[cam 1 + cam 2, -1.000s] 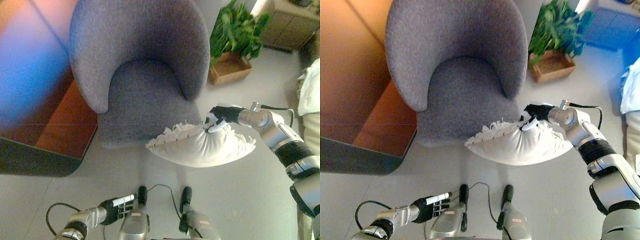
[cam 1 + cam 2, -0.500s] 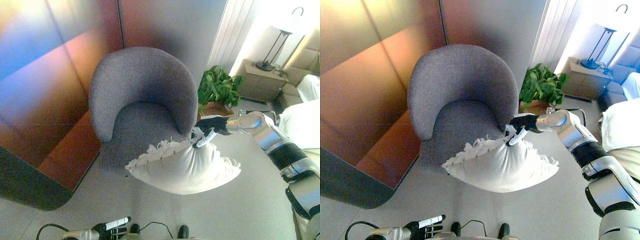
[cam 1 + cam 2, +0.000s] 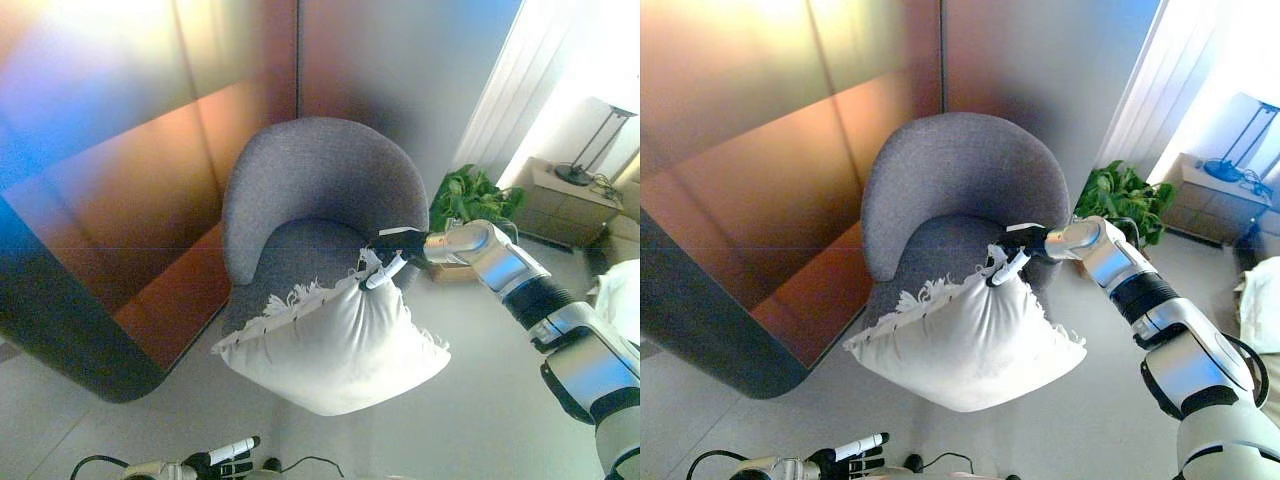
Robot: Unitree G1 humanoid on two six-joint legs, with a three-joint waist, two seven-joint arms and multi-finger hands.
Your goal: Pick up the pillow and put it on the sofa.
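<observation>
Right hand [image 3: 388,254] extended forward, clenching pillow [image 3: 330,345] by its top corner; pillow now raised before sofa [image 3: 320,215].

The right arm reached forward, its robot hand [image 3: 388,252] curled in a pinch. The left robot hand [image 3: 222,457] hung low, fingers relaxed.

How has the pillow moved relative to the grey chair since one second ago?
Yes. The pillow, pinched by the right hand, was at the grey chair's front right corner; it now covers the seat's front edge, further left.
</observation>
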